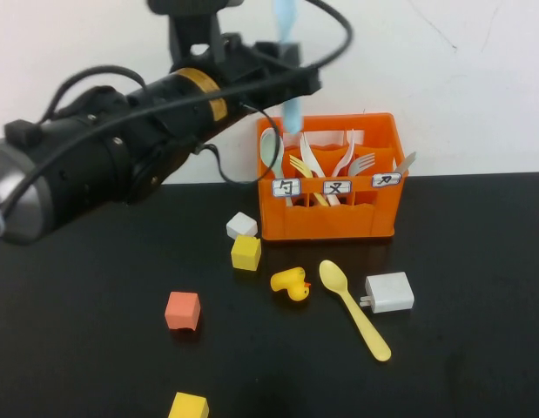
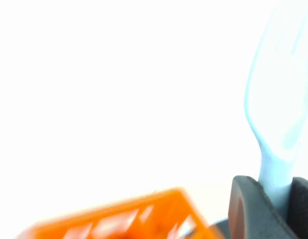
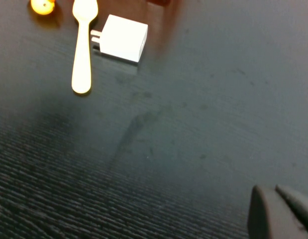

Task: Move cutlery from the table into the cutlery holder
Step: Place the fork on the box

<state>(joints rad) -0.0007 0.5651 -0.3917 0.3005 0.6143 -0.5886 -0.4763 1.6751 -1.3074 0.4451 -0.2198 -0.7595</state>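
High view shows my left gripper (image 1: 291,80) raised above the back left corner of the cutlery holder (image 1: 332,219), clamped on the pale blue fork (image 1: 287,35), which stands upright with its long axis near vertical and its lower end hanging just over the crate's left-hand compartment. My left wrist camera confirms the hold: the fork (image 2: 278,114) rises out from between my dark pads (image 2: 251,211), tines away from the crate, and the orange holder (image 2: 129,219) sits below and off to one side. So the fork lies to the left of the middle compartment, where it must go; I judge that the coming move is a shift to the right and a descent along the fork's own axis, then a release, and the risk is catching the rim or the white cutlery already standing inside. The yellow spoon (image 1: 354,308) is not yet stowed: it lies flat on the table (image 1: 95,374) in front of the holder, bowl towards the crate and handle running away from it at a slant, just beside the white charger block (image 1: 390,293) and near the toy duck (image 1: 291,284). My right gripper (image 3: 283,211) is outside the high view, low over bare table near that spoon (image 3: 82,42); it is fully shut
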